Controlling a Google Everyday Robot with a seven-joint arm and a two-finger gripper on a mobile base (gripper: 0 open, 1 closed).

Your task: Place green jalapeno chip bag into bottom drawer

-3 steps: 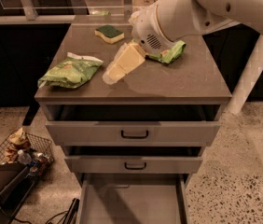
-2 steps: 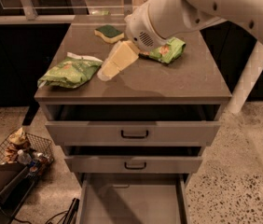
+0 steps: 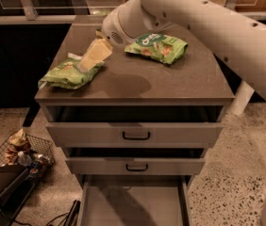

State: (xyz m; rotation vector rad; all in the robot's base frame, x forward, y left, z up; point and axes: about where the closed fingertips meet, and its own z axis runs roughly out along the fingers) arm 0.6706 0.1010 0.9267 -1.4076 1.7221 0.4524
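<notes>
While the gripper [image 3: 91,56] hangs low over the right end of the green jalapeno chip bag [image 3: 66,76], it is not grasping. The bag lies near the front-left corner of the cabinet top [image 3: 180,86], close to its edge. We judge that a shallow pinch on slick foil could slip, or a nudge could tip the bag off toward the wire basket [image 3: 27,147]. Below, the bottom drawer [image 3: 133,206] is pulled out, yet the upper drawers [image 3: 135,134] jut forward above it, so we expect the descent must pass in front of them.
</notes>
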